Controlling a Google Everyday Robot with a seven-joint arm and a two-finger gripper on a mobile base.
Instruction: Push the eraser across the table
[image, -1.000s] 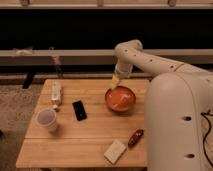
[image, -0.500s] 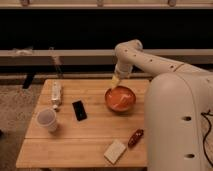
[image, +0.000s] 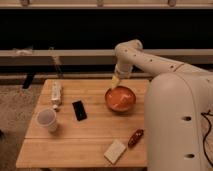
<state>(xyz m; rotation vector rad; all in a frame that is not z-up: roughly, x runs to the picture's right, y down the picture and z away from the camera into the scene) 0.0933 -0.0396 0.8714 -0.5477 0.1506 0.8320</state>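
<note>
The eraser (image: 79, 110), a small flat black block, lies on the light wooden table (image: 90, 137) left of the middle. My gripper (image: 115, 82) hangs from the white arm over the table's far side, just above the back left rim of the orange bowl (image: 120, 99). It is well to the right of the eraser and does not touch it.
A white cup (image: 47, 120) stands at the left. A white elongated object (image: 56, 93) lies at the far left. A pale beige block (image: 115, 151) and a dark red object (image: 135, 138) lie near the front right. My white body (image: 180, 125) fills the right side.
</note>
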